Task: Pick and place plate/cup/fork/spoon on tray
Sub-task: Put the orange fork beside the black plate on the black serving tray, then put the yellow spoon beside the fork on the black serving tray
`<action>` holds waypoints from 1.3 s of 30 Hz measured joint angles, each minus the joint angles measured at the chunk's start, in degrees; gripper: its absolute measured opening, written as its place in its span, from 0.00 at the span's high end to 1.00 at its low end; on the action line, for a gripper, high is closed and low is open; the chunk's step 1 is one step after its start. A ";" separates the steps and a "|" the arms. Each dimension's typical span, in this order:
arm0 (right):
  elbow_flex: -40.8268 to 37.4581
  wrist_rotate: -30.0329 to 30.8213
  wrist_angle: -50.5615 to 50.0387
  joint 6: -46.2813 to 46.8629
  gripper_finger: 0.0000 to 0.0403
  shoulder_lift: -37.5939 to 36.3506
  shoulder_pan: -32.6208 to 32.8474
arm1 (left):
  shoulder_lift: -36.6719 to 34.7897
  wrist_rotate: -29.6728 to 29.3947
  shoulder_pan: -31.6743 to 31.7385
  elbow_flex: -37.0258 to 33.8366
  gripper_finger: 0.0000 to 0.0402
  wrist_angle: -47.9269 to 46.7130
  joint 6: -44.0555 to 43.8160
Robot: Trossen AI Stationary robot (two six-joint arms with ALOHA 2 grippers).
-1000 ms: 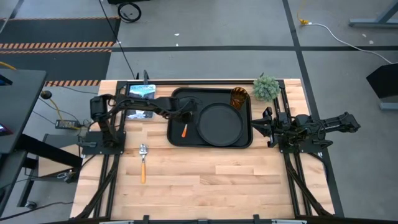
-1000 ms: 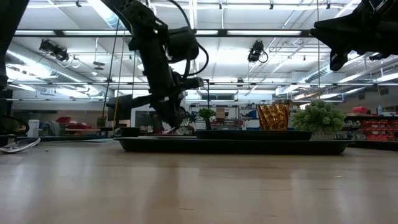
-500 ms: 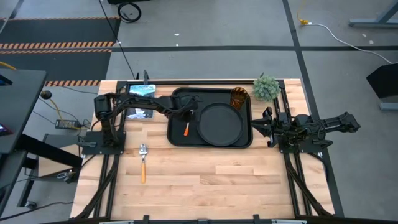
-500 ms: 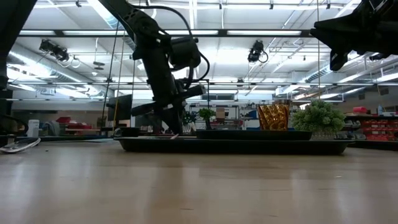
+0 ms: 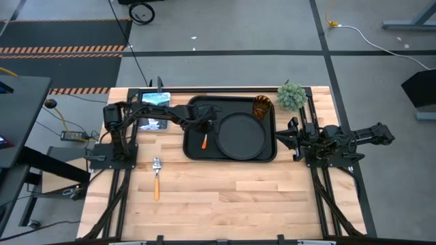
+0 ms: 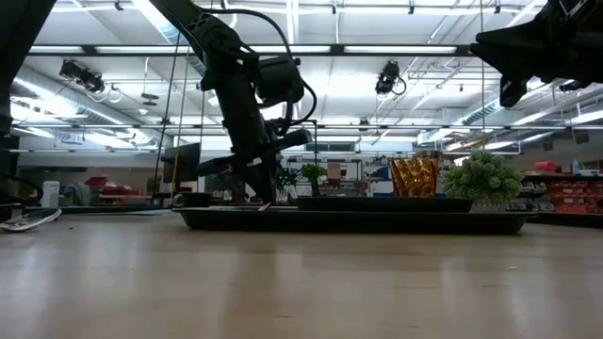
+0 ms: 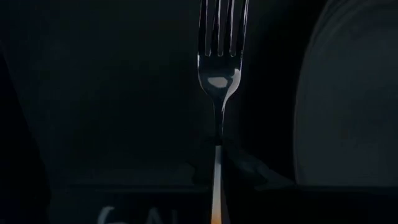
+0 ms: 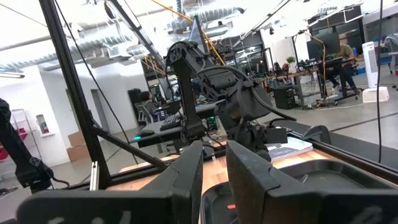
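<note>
On the bare wooden table (image 5: 225, 197), well left of the tray (image 5: 194, 151), the spoon (image 5: 157, 178) lies where it lay a second ago. The left gripper (image 5: 206, 127) has moved down a little with the fork (image 5: 203, 142), which now is at the tray's left side just beside the plate (image 5: 240, 135); its fingers are closed on the fork. The cup (image 5: 262, 107) remains in the tray's far right corner, and the right gripper (image 5: 291, 139) is unmoved beside the tray's right edge, fingers slightly parted and empty.
</note>
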 joint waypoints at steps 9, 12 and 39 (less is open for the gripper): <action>0.00 0.00 0.00 0.00 0.81 0.00 0.02 | 0.00 0.07 0.00 0.00 0.83 -0.03 0.39; 0.00 0.00 0.00 0.00 0.81 0.02 0.02 | 0.00 0.05 0.00 0.00 0.81 -0.02 0.72; 0.00 -0.02 -0.11 0.00 0.81 0.02 0.02 | -10.55 4.01 -19.21 -0.08 0.79 -34.01 -6.36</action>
